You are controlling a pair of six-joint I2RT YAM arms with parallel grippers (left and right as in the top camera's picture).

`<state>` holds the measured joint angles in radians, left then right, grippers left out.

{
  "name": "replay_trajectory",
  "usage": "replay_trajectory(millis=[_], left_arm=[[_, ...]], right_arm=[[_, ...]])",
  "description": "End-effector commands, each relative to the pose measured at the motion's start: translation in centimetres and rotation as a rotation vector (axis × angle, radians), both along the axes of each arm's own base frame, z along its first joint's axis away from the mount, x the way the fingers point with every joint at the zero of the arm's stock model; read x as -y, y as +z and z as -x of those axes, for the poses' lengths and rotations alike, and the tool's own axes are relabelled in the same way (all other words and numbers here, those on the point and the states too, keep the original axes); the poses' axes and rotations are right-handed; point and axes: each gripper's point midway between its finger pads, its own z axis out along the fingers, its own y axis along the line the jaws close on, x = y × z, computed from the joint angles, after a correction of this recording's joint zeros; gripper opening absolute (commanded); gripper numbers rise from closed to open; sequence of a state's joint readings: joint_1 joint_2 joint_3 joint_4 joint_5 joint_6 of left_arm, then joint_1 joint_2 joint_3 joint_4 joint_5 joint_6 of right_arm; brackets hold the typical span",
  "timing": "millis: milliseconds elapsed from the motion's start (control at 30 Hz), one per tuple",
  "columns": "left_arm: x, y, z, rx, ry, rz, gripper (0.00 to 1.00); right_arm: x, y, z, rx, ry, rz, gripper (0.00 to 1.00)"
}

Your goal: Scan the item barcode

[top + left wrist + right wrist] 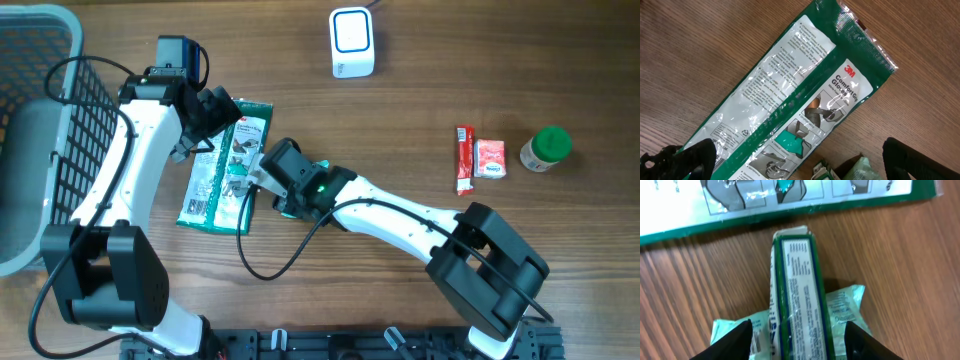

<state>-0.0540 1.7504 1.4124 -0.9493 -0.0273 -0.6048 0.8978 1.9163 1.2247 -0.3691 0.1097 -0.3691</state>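
Nearest the robot, the right hand [797,340] moves with fingers apart on either side of a small green-and-white packet [797,295] lying on the desk [900,280]. It is not clearly pinching the packet, so the scan seems barely begun, with gripping, lifting and showing the barcode all left to do. Just beyond, the left hand [205,110] hangs wide apart over a green glove pack [222,170] beside the packet. Farther off, the white scanner [352,42] stands near the far edge across bare wood, with a basket [50,12] crowding the left and a pink sachet [490,158] well to the right.
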Motion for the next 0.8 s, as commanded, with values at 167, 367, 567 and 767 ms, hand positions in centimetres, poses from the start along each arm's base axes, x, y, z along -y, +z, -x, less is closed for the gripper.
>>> replay_trajectory(millis=[167,367,567,767], left_arm=[[0.0,-0.1,0.1,-0.003,0.009,0.003,1.0],[0.0,-0.1,0.1,-0.002,0.009,0.003,1.0],[0.0,-0.1,0.1,-0.002,0.009,0.003,1.0],[0.0,-0.1,0.1,-0.002,0.009,0.003,1.0]], right_arm=[[1.1,-2.3,1.1,-0.054,0.001,0.043,0.58],[1.9,-2.2,-0.2,-0.055,-0.062,0.02,0.32],[-0.3,1.7,-0.8,-0.06,-0.102,-0.128,0.26],[2.3,8.7,-1.4,-0.199,-0.299,-0.368,0.36]])
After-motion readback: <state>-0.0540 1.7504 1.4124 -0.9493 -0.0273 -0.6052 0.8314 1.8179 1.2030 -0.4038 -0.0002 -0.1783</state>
